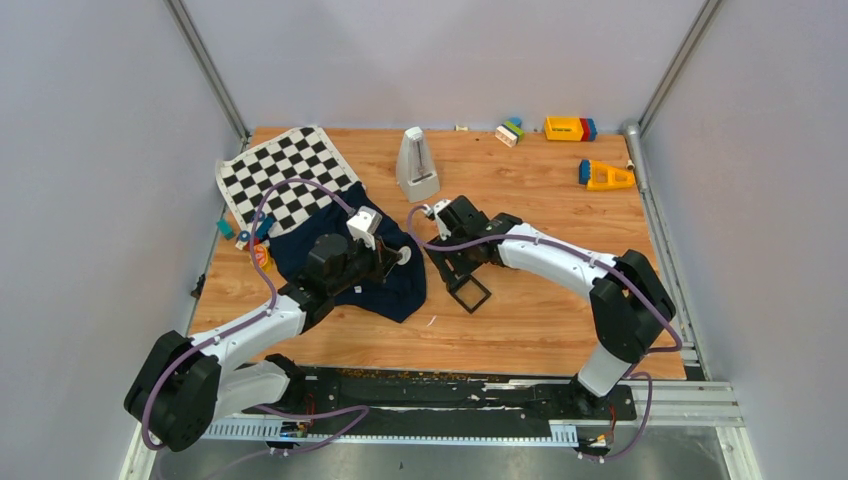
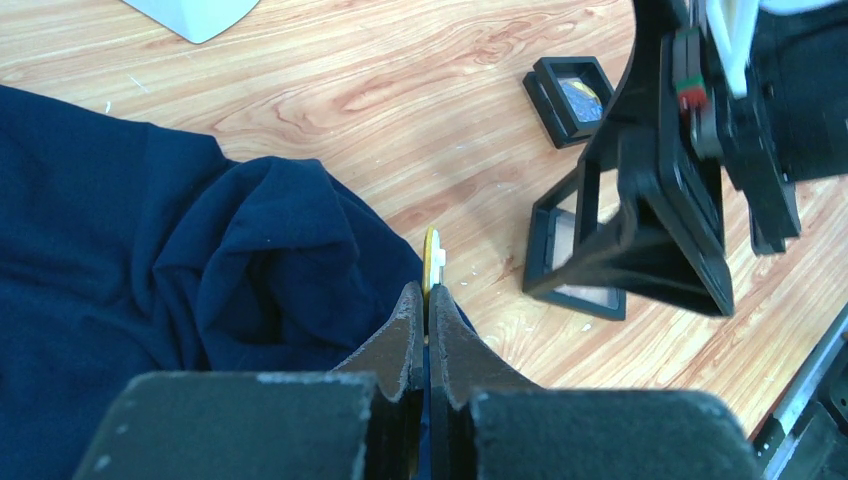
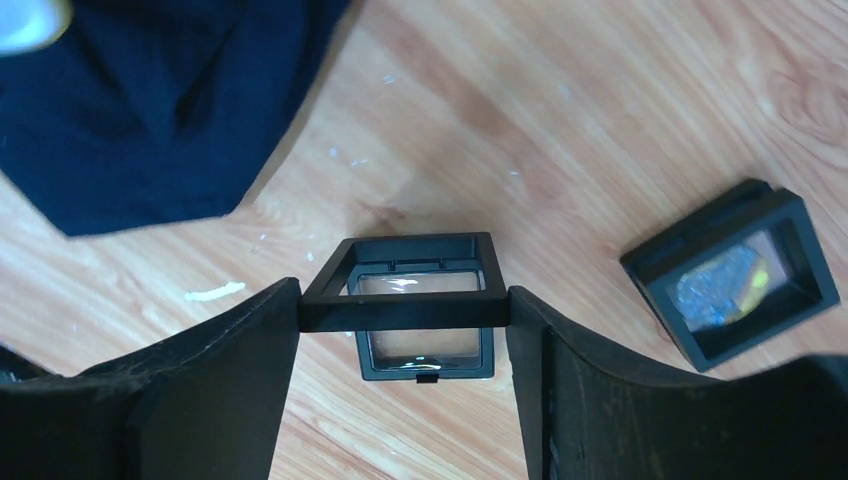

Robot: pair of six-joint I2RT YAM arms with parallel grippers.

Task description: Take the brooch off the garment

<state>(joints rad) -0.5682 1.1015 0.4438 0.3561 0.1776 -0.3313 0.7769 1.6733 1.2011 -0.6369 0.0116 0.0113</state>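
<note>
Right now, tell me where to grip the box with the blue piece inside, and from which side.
Take the box across two opposite outer walls, from straight above. It lies flat, window up, with straight parallel sides and bare wood all round, so the jaws should fit down either side. The right gripper is nearest, but holds the other box's lid.

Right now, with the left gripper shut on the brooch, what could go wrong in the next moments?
1. The left gripper pinches the brooch only at its fingertips, by one edge; it could slip out.
2. The garment lies right against the brooch; if cloth is caught too, a pull may drag it.
3. The right gripper holds the open black box by its thin lid frame; it could twist loose.
</note>
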